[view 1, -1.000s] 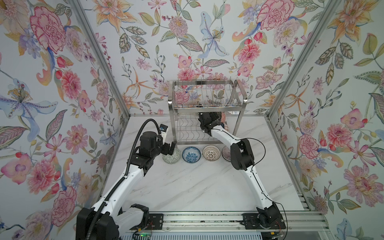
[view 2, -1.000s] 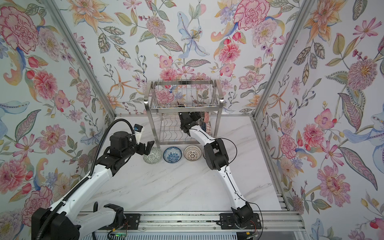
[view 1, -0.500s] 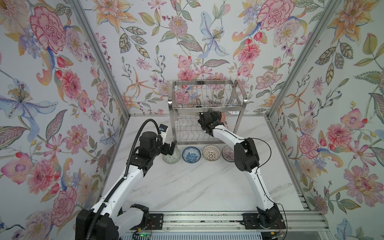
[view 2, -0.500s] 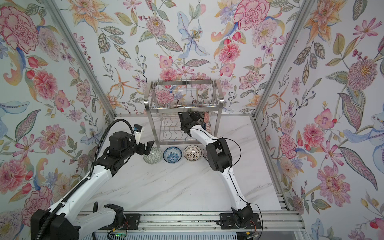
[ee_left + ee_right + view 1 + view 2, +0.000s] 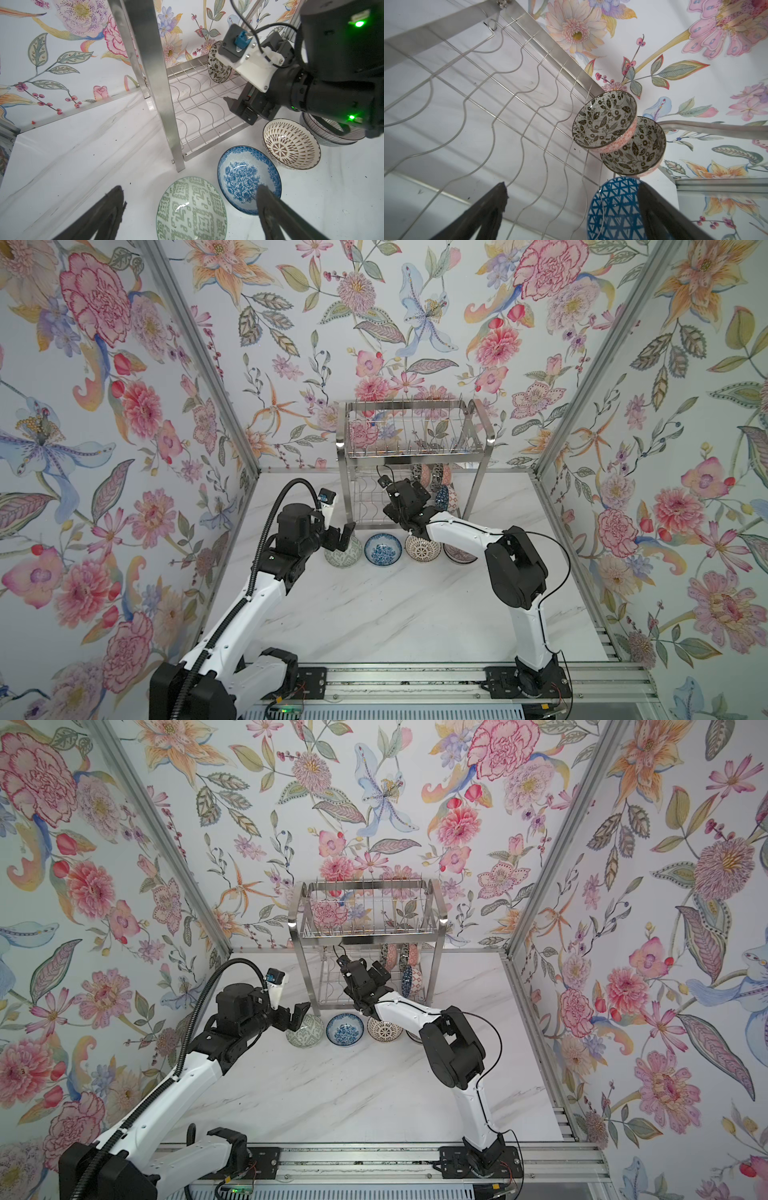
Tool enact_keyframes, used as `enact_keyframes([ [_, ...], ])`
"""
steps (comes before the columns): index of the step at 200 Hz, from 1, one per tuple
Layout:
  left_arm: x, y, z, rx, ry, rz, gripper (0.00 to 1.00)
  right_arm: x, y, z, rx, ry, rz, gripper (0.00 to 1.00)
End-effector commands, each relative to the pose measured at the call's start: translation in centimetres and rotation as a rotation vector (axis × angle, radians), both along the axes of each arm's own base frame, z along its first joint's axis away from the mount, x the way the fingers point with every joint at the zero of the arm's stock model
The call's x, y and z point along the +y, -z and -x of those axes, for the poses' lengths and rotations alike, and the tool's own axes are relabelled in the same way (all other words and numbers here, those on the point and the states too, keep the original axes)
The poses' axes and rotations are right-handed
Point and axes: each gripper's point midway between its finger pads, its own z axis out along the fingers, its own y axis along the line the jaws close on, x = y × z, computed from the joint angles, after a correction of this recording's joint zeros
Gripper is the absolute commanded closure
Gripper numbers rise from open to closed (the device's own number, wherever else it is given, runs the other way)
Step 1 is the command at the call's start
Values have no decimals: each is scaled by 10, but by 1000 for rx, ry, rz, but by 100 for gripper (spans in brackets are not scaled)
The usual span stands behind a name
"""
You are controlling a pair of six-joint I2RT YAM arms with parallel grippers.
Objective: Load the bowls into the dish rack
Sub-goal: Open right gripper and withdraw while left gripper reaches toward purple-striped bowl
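The dish rack (image 5: pixel 341 489) (image 5: pixel 432 969) stands at the back. On its lower tier, two black-and-cream leaf bowls (image 5: pixel 604 118) and a blue-triangle bowl (image 5: pixel 612 207) (image 5: pixel 442 497) stand on edge. My right gripper (image 5: pixel 572 186) (image 5: pixel 419 491) is inside that tier, open, with one finger beside the blue-triangle bowl. A green-patterned bowl (image 5: pixel 191 209) (image 5: pixel 343 560), a blue floral bowl (image 5: pixel 247 178), a brown lattice bowl (image 5: pixel 291 143) and a striped bowl (image 5: pixel 332 135) sit in a row on the table. My left gripper (image 5: pixel 189 188) (image 5: pixel 345 537) hovers open over the green bowl.
The rack's flat steel leg (image 5: pixel 160 83) stands just behind the green bowl. My right forearm (image 5: pixel 457 531) crosses above the lattice and striped bowls. Flowered walls close in on three sides, and a metal rail (image 5: pixel 415 676) runs along the front.
The right gripper has drawn back a little toward the front of the rack, and its elbow has swung right. The left arm has not moved.
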Motion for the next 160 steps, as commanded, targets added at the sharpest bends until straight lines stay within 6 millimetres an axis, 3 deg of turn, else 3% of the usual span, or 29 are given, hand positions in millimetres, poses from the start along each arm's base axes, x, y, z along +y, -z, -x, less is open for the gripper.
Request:
enact_keyframes([
  [1,0,-20,2,-29,-1,34,1,-6,-38,16,-42,-5,-140,1],
  [34,-7,-28,4,-26,-22,-28,0,-26,-53,61,11,-61,-242,1],
  [54,-21,-29,8,-16,-16,-86,1,-44,-61,86,38,-67,-282,1],
  [90,-51,-42,19,-15,0,-84,0,-91,-72,123,60,-1,-339,1],
  [118,-77,-46,22,-6,4,-34,0,-129,-79,145,74,52,-411,1],
  [121,-79,-46,23,-8,2,-30,1,-140,-82,144,66,76,-420,1],
  [160,-120,-24,13,-14,28,20,1,-183,-85,154,39,155,-473,1],
])
